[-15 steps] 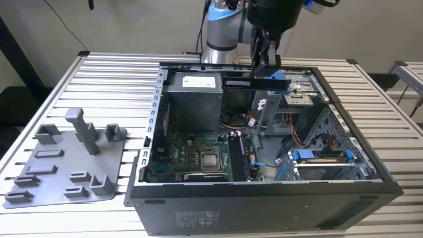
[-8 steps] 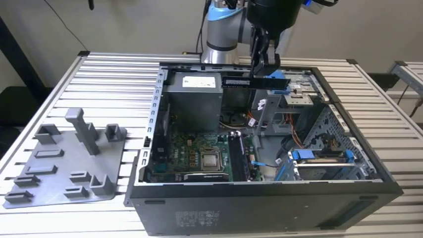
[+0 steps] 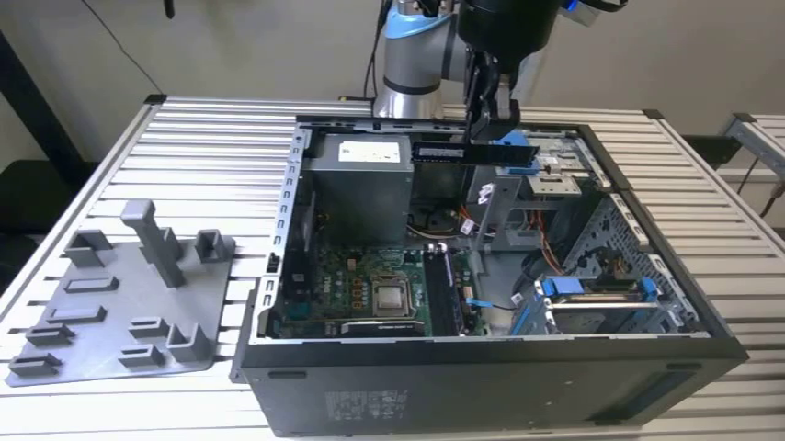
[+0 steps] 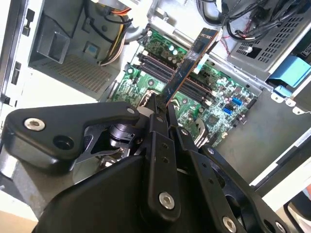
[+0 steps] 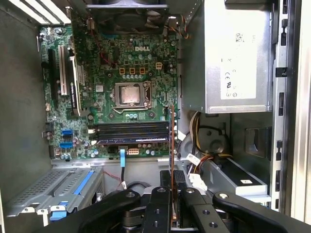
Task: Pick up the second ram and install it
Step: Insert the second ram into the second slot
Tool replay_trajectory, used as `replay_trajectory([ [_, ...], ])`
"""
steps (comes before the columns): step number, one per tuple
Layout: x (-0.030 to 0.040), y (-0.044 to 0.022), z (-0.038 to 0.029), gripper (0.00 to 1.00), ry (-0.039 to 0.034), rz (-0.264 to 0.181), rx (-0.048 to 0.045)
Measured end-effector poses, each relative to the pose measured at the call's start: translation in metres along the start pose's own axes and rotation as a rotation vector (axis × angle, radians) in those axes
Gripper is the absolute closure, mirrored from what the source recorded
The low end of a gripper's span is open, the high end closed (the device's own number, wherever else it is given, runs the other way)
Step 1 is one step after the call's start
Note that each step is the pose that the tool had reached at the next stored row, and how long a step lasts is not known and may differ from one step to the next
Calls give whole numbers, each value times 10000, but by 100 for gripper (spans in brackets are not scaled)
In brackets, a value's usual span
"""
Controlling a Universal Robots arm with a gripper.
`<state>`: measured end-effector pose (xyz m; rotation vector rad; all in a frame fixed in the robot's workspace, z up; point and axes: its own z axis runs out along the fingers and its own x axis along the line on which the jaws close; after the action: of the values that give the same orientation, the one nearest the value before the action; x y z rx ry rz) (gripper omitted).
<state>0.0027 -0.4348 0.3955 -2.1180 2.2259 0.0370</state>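
Note:
My gripper [image 3: 486,131] hangs over the open computer case [image 3: 491,354] and is shut on the second ram [image 3: 473,152], a dark stick held level above the case's back half. In the second wrist view the ram [image 4: 190,65] juts out from between the fingers [image 4: 156,114] over the green motherboard [image 4: 214,97]. Seen edge-on in the first wrist view, the ram [image 5: 171,138] lies beside the end of the long black slots [image 5: 131,132]. The ram is well above the board and touches nothing else.
A grey power supply [image 3: 356,179] fills the case's back corner and the CPU socket [image 5: 130,93] sits mid-board. A drive cage with blue tabs [image 3: 595,294] is at the exterior view's right. The grey holder tray [image 3: 123,303] lies on the slatted table [image 3: 184,147].

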Motion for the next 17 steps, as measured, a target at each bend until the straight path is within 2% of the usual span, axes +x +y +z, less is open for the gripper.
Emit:
replay_trajectory([
  [7,0,-1,0,86,2,107,7],
  [17,0,0,0,86,20,691,46],
])
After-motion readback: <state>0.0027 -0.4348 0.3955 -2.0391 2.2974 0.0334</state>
